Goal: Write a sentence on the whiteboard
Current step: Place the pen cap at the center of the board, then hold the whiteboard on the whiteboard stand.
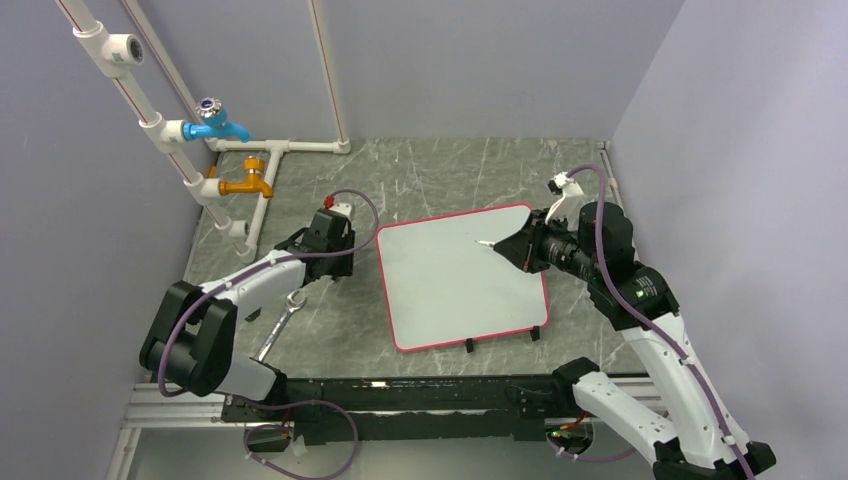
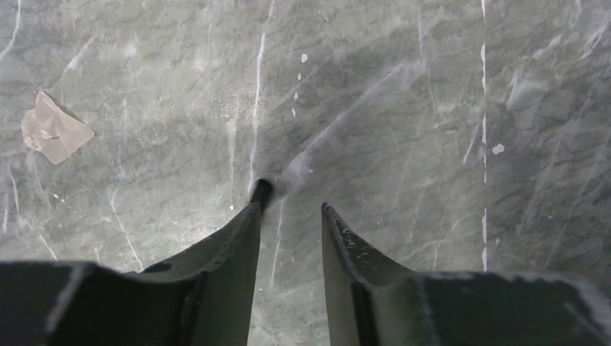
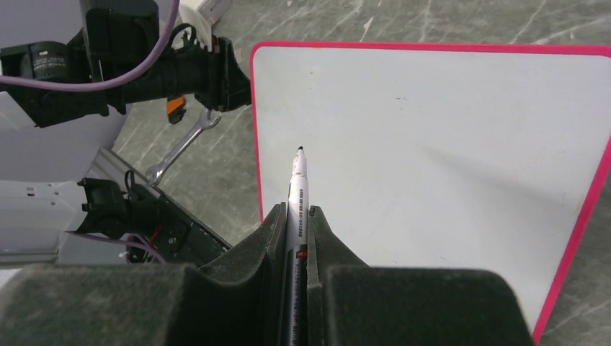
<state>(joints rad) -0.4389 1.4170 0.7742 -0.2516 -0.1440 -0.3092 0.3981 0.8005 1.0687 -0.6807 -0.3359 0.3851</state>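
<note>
Right end effector (image 3: 296, 210) gripped one slim white marker (image 3: 297, 176) over the single glossy, pink-rimmed whiteboard (image 3: 432, 144) flat on the marbled tabletop (image 1: 450, 170); left end effector (image 2: 290, 207) gaped empty beside it

Seen from above, the fingers of the left tool (image 2: 290, 209) are hidden under its own wrist housing. In the left wrist view, a small dark round thing (image 2: 261, 190) peeks past the tip of the finger on the 9 o'clock side; too little shows to tell what it is. A pale scrap (image 2: 54, 133) lies on the bench (image 2: 432, 108) toward 9 o'clock, and whether it is paper or tape cannot be told.

The rear barrel of the marker (image 3: 298, 191) shows between the fingers of the right tool (image 3: 295, 216), and its print is too small to read. Its tip does not touch the whiteboard (image 3: 432, 144). In the right wrist view, the board's corner at 2 o'clock is cut off by the edge, and its near edge is hidden behind the tool.
</note>
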